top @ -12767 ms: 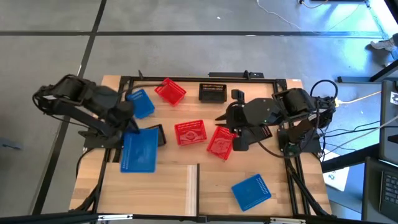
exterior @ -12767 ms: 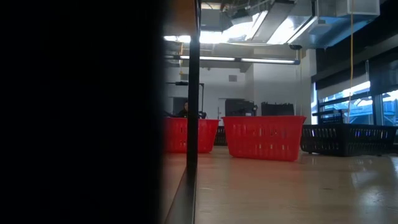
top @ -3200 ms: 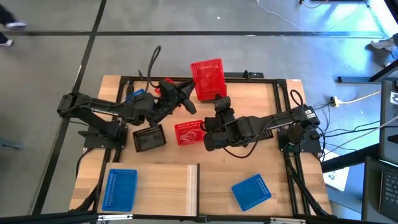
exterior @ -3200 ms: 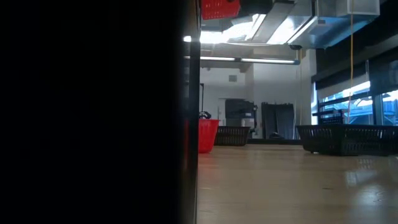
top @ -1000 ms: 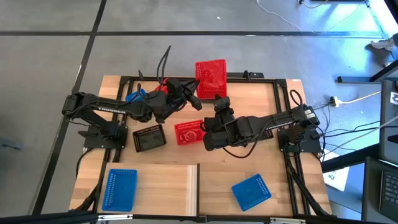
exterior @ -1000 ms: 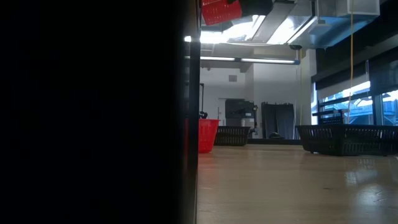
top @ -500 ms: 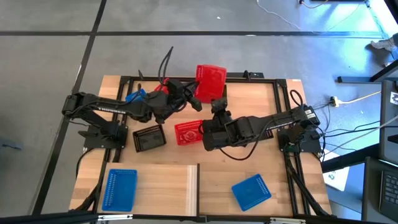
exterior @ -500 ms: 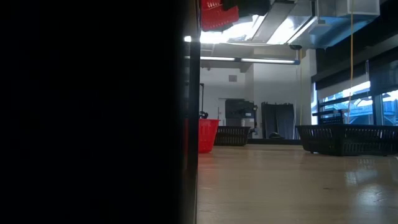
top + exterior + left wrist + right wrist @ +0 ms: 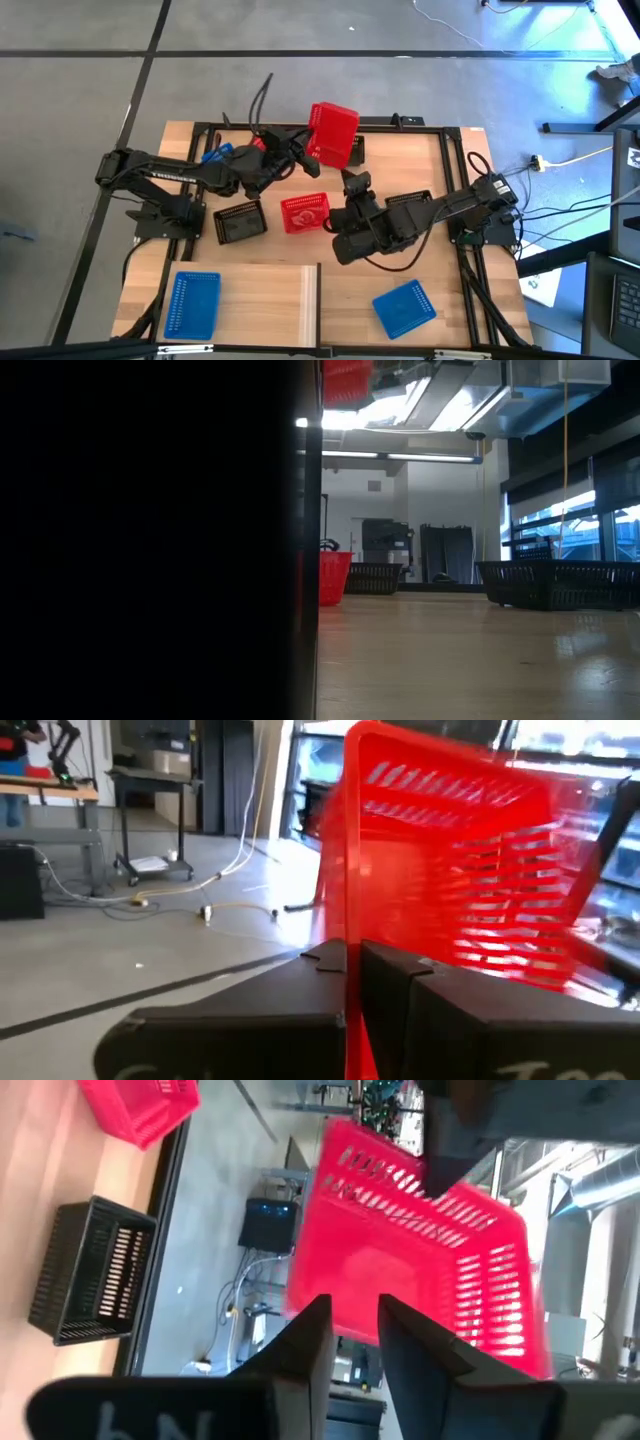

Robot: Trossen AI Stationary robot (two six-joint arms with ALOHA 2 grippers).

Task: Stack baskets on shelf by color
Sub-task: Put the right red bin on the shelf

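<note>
Left hand (image 9: 300, 150) clamped on raised red basket (image 9: 333, 133) above counter (image 9: 450, 150) far edge | right hand (image 9: 352, 185) apart, just below basket | arms outstretched

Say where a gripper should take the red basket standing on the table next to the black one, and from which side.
Grip the rim of one long wall of the red basket, coming straight down from above. It seems to stand upright with its mouth open upward, so one finger can go inside and one outside the thin mesh wall. Its sides are too wide to span.
</note>
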